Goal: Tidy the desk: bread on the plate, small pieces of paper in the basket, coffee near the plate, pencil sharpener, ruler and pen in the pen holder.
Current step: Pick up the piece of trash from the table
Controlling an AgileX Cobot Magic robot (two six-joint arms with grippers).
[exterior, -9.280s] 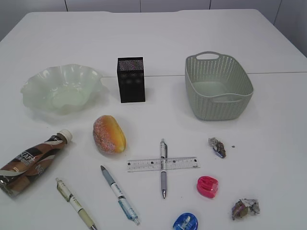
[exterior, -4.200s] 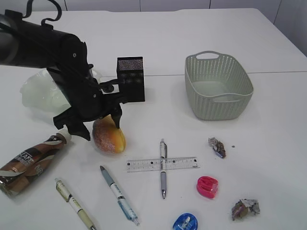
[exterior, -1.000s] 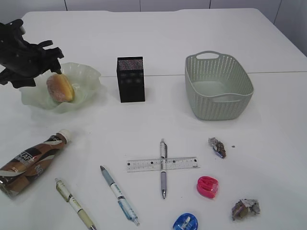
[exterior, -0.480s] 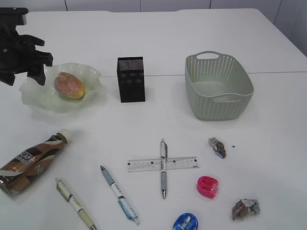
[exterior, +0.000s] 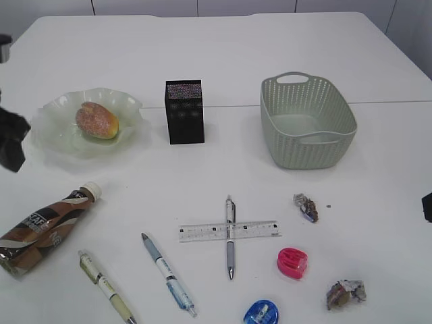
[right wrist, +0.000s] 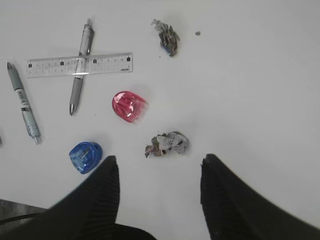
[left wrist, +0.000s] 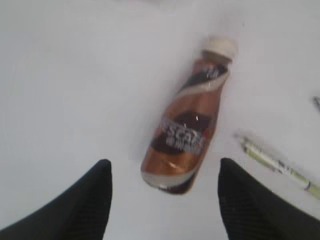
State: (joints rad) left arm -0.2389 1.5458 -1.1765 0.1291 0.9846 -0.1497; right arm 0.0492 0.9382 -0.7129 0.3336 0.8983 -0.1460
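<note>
Coffee bottle, lying on its side on the white table at the front left, white cap toward the plate and base toward the table's near edge. In the left wrist view its long axis runs from the cap at upper right down to the base, which sits between the two dark fingers of the left gripper; those jaws stand wide apart with nothing between them, above the table. The left arm is judged the nearer one for the bottle, and a grasp would need the jaws set across the bottle's long axis, as they now roughly lie. The brown label carries white lettering, too blurred to read with certainty. Bread rests in the ruffled plate, well behind the bottle, so that step appears done.

Right gripper hangs open and empty over the front right, to the right of a crumpled paper scrap. Beside it lie a pink sharpener, a blue sharpener, and a clear ruler with printed graduations, crossed by a pen. Pen holder and basket stand behind, both apparently unfilled.
</note>
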